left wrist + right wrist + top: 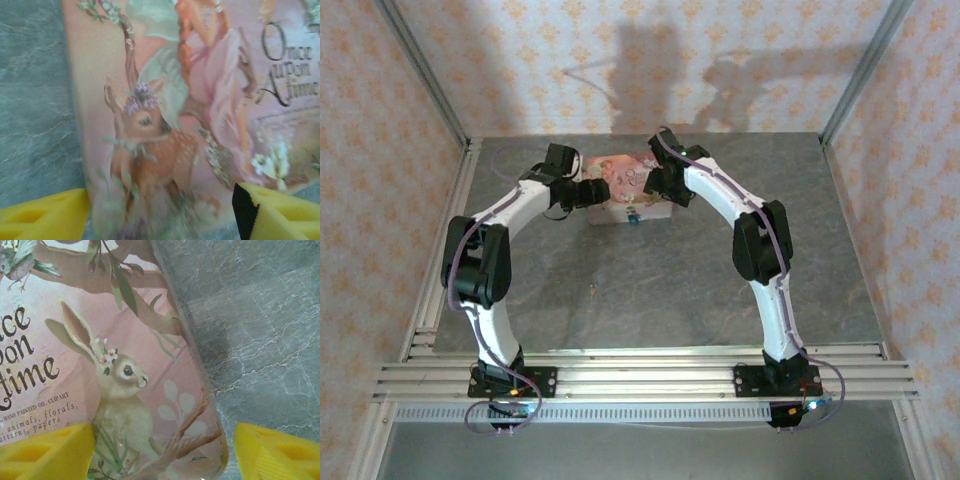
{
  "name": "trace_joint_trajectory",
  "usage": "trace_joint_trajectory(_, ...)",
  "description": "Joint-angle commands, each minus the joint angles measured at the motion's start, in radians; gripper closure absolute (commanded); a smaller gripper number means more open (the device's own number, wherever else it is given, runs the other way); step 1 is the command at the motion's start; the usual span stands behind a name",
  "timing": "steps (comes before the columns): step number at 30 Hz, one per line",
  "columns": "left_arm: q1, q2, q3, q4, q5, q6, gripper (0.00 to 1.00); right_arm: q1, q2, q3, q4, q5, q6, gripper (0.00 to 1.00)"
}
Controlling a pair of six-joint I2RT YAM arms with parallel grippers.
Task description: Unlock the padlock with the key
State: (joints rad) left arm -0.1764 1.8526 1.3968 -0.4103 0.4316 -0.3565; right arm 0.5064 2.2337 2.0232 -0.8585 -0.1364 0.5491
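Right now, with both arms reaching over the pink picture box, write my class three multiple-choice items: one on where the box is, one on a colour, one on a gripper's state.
1. Where is the pink box on the table?
A) by the arm bases
B) far middle, below the left gripper and right gripper
C) far right corner

2. What colour are the finger pads?
A) yellow
B) red
C) green

3. How does the right gripper stand?
A) shut tight
B) closed on a key
C) open

Answers:
1 B: the top view shows the box at the far middle, with both arms meeting over it.
2 A: both wrist views show yellow pads.
3 C: its pads sit wide apart, one over the box and one over bare table.
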Motion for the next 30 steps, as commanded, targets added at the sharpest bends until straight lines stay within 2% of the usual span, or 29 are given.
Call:
trace_joint_trajectory(1, 0.000, -0.130, 0.006, -0.098, -0.093, 0.029, 0.21, 0.012, -0.076, 0.012, -0.053, -0.012, -0.006, 0.24)
trace_joint_trajectory(3, 0.000, -0.197, -0.002, -0.140, -0.116, 0.035, 0.20, 0.012, -0.088, 0.032, -0.077, -0.038, -0.026, 0.24)
trace_joint_trajectory(5, 0.000, -0.273, -0.036, -0.196, -0.193, 0.036, 0.19, 0.013, -0.113, 0.015, -0.081, -0.057, -0.043, 0.24)
trace_joint_trajectory(9, 0.000, -0.432, -0.168, -0.281, -0.278, -0.007, 0.20, 0.014, -0.218, -0.156, 0.017, -0.075, -0.031, 0.24)
trace_joint_trajectory(11, 0.000, -0.542, -0.284, -0.283, -0.271, -0.054, 0.21, 0.014, -0.284, -0.262, 0.079, -0.093, -0.023, 0.24)
trace_joint_trajectory(15, -0.014, -0.733, -0.479, -0.296, -0.227, -0.152, 0.30, 0.015, -0.388, -0.383, 0.108, -0.093, -0.043, 0.24)
trace_joint_trajectory(20, -0.123, -0.903, -0.693, -0.267, -0.194, -0.309, 0.39, 0.036, -0.542, -0.576, 0.178, -0.067, -0.039, 0.24)
trace_joint_trajectory(25, -0.246, -0.924, -0.855, -0.118, -0.190, -0.441, 0.42, 0.108, -0.651, -0.776, 0.278, -0.037, 0.000, 0.26)
trace_joint_trajectory(30, -0.278, -0.878, -0.907, 0.035, -0.147, -0.482, 0.48, 0.176, -0.669, -0.872, 0.319, -0.049, 0.034, 0.26)
